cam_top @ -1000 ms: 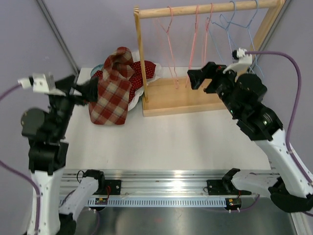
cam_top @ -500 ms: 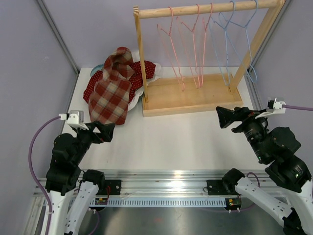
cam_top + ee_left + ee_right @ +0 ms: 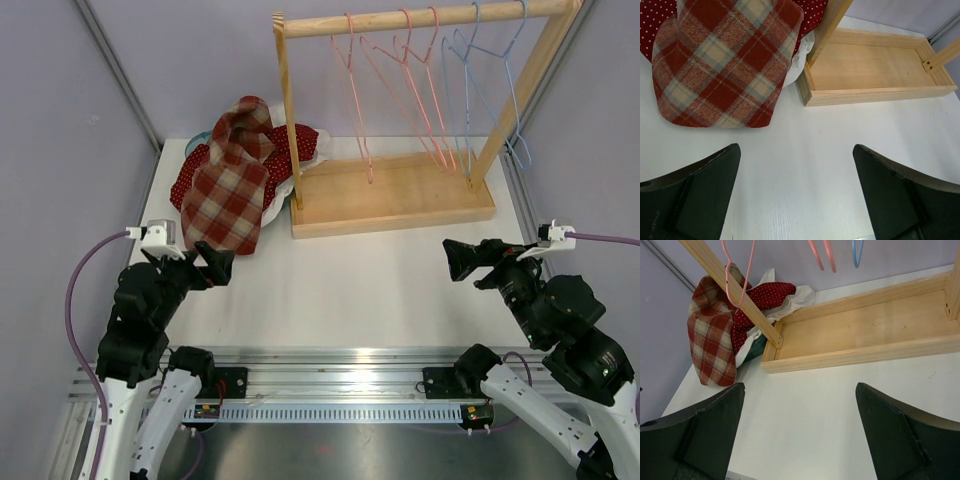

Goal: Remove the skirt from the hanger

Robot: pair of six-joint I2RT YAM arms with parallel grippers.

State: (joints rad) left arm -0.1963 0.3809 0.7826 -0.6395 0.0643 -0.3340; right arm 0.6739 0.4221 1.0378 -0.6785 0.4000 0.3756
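Observation:
A red plaid skirt (image 3: 228,195) lies on a pile of clothes at the table's back left, off any hanger; it also shows in the left wrist view (image 3: 722,60) and the right wrist view (image 3: 710,345). Several bare wire hangers (image 3: 400,90), pink and blue, hang on the wooden rack's rail and swing. My left gripper (image 3: 212,264) is open and empty near the front left, a little in front of the skirt. My right gripper (image 3: 462,258) is open and empty at the front right, in front of the rack's base.
The wooden rack (image 3: 390,200) stands at the back centre, its tray base (image 3: 870,70) on the table. A red polka-dot garment (image 3: 300,145) and white cloth (image 3: 790,302) lie under the plaid skirt beside the rack's left post.
Both arms have pulled back from the rack and the clothes pile toward the table's near edge. The hangers on the rail are swinging to the right. The skirt has stayed on the pile.

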